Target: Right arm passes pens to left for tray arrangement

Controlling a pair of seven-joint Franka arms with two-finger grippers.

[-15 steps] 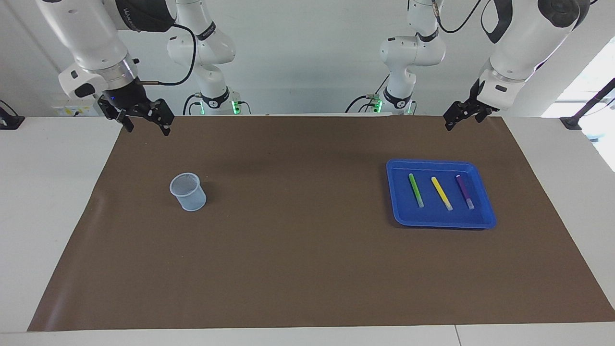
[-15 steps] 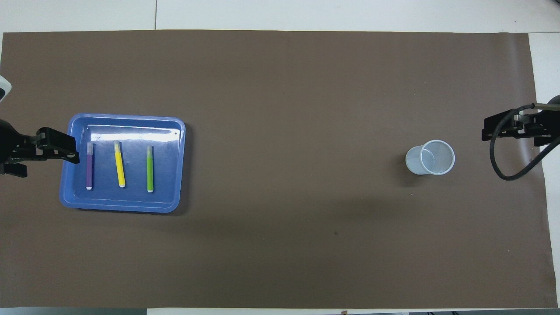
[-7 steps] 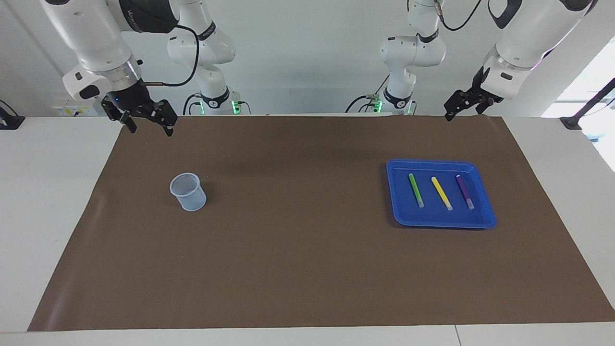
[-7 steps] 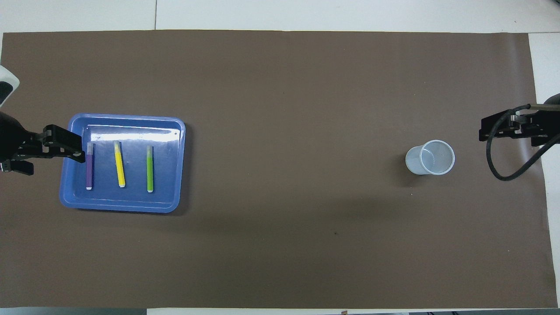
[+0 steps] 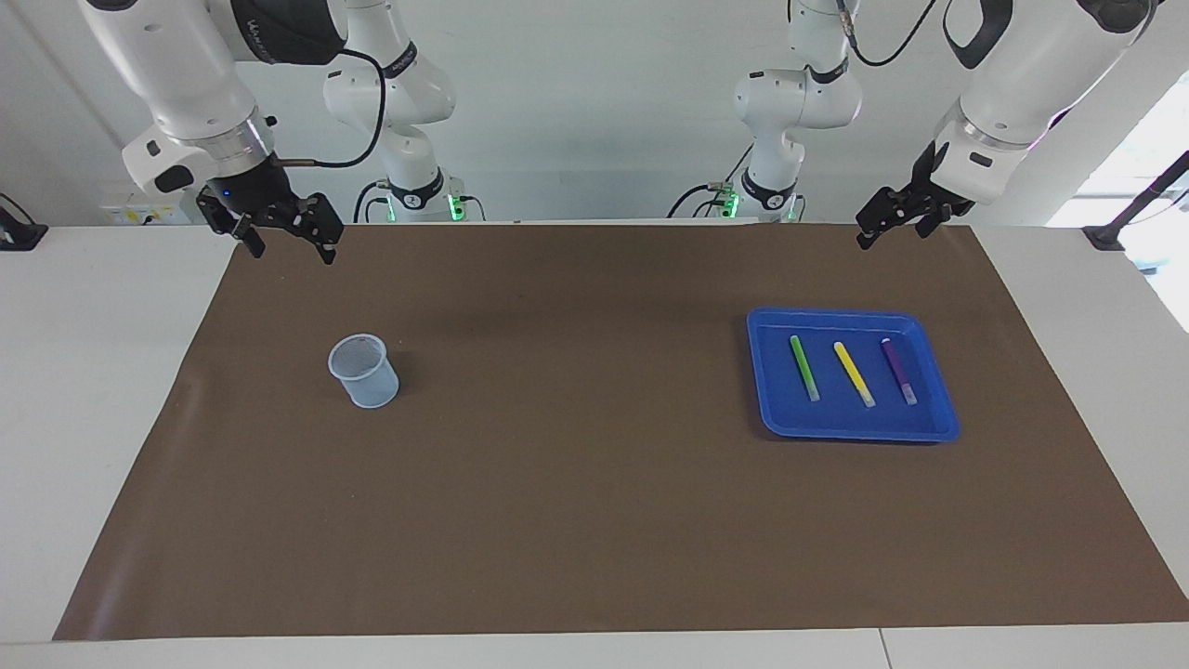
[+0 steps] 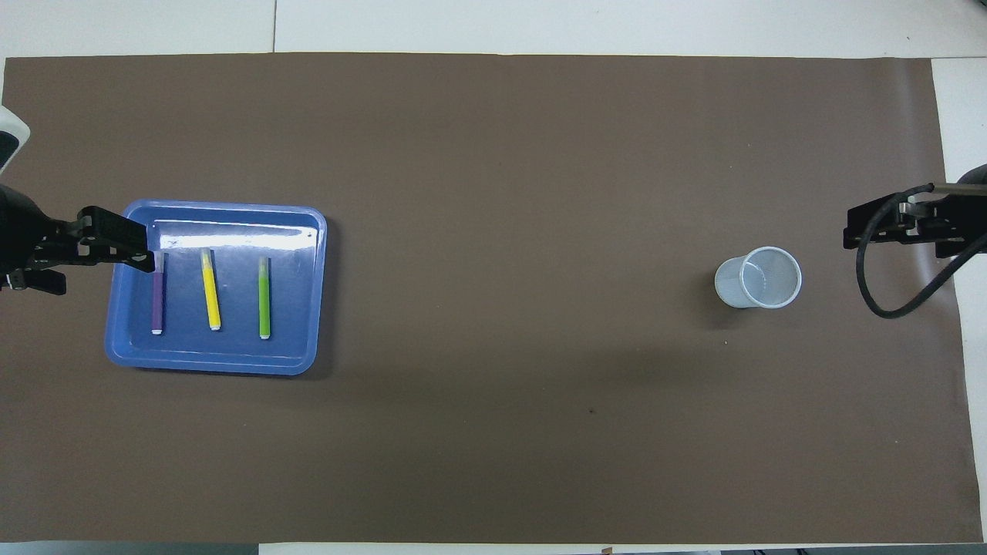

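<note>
Three marker pens – green pen (image 5: 803, 368), yellow pen (image 5: 854, 373), purple pen (image 5: 898, 370) – lie side by side, apart, in one blue tray (image 5: 841, 427) at the left arm's end of the brown-covered bench (image 5: 594, 520). Long axes run near-to-far, pale ends farther from the robots. One translucent cup (image 5: 363, 370) stands upright toward the right arm's end, well apart. Right tool (image 5: 281, 232) spread wide, empty, up over the mat's robot-side corner. Left tool (image 5: 890, 218) raised over the mat's robot-side edge – it is wide open.
</note>
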